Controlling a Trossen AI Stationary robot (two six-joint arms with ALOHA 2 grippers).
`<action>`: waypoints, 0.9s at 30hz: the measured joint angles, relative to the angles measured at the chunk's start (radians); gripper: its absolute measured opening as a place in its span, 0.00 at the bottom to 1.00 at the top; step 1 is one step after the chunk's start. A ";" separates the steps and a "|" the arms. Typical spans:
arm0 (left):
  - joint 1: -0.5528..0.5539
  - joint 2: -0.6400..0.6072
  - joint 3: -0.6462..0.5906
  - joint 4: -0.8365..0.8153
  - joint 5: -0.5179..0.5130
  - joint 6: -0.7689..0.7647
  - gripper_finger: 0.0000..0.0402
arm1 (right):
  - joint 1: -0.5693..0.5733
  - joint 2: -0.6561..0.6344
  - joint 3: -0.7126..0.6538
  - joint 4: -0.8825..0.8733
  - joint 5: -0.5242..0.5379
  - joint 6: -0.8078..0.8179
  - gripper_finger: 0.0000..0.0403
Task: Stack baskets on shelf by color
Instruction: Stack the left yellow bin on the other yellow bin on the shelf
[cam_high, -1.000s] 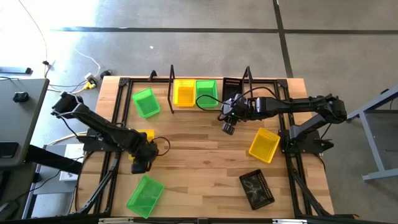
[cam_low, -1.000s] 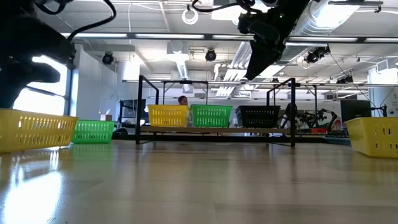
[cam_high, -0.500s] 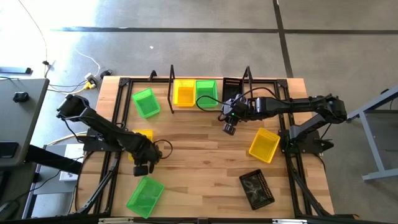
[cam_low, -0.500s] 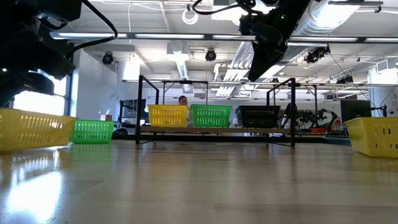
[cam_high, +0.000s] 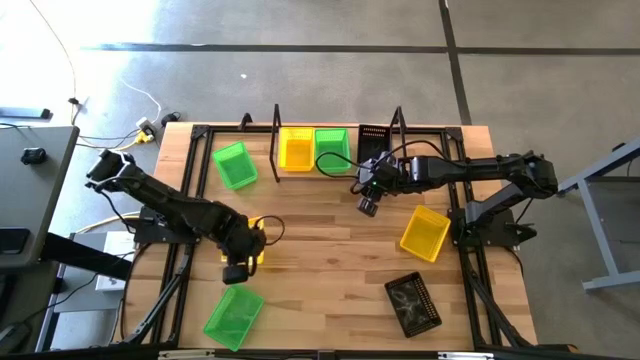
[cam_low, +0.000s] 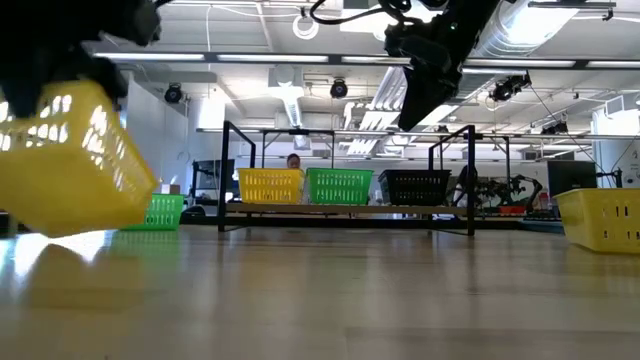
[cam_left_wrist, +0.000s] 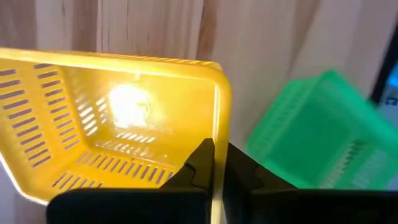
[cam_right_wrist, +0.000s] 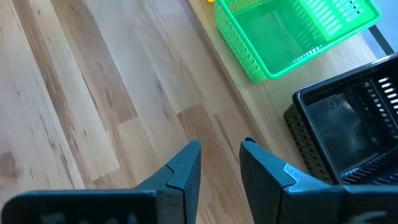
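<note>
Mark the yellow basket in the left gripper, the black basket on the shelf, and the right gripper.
yellow basket (cam_left_wrist: 124, 118), left wrist view, inside floor.
black basket (cam_low: 415, 186), low view, front wall.
right gripper (cam_right_wrist: 221, 155), right wrist view, between fingertips.

The room is bright, lit by ceiling lamps (cam_low: 305, 24) that show in the low view. The table (cam_low: 330, 300) reflects this light with a soft glare. A strong bright spot shines inside the yellow basket (cam_left_wrist: 127, 107) in the left wrist view. The green basket (cam_left_wrist: 323, 134) beside it looks blurred.
</note>
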 joint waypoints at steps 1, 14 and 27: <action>0.009 0.000 0.023 -0.012 0.000 0.013 0.01 | 0.000 0.000 0.000 0.000 0.000 0.006 0.24; 0.161 0.000 0.340 -0.116 -0.165 0.208 0.00 | 0.000 0.000 0.000 0.000 0.013 0.076 0.24; 0.404 0.001 0.532 -0.037 -0.402 0.589 0.00 | 0.000 0.000 -0.001 0.000 0.100 0.190 0.24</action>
